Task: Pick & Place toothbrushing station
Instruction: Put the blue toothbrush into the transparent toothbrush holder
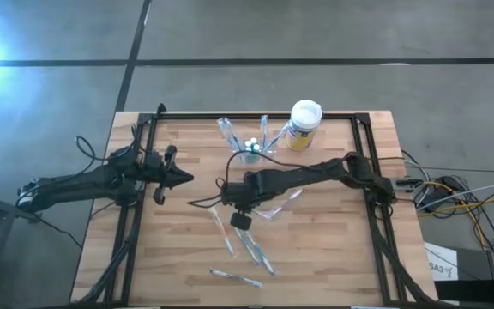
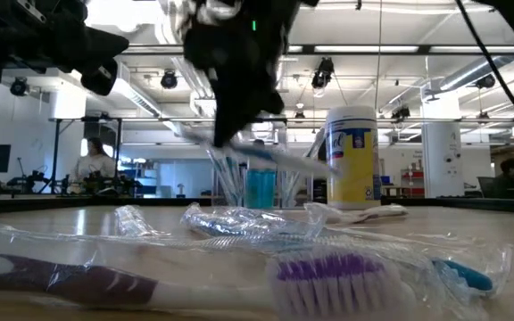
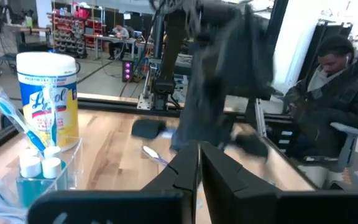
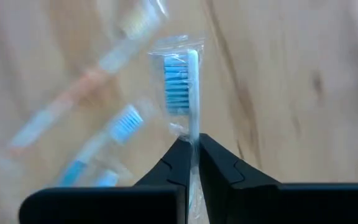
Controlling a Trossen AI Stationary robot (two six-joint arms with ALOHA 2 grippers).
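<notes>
The toothbrushing station (image 1: 254, 151) is a clear holder with several toothbrushes upright in it, standing at the table's far middle beside a white-lidded canister (image 1: 304, 124); it also shows in the left wrist view (image 3: 48, 171). My right gripper (image 4: 192, 146) is above the table's middle (image 1: 241, 220), shut on a wrapped blue-bristled toothbrush (image 4: 182, 81). My left gripper (image 1: 183, 178) waits shut at the table's left, pointing level (image 3: 199, 152). My right gripper pinches the wrapped toothbrush between its two fingers at the neck just below the bristle head (image 4: 194, 132), wrapper included. The fingers come from above, slanting down. The brush (image 2: 279, 156) is lifted clear of the table and lies nearly level.
Several loose wrapped toothbrushes lie on the wood near the table's middle and front (image 1: 249, 247) (image 1: 235, 277), two close to the low camera (image 2: 328, 272). A black frame (image 1: 367, 172) runs along the table's sides. A seated person (image 3: 334, 93) is beyond the table.
</notes>
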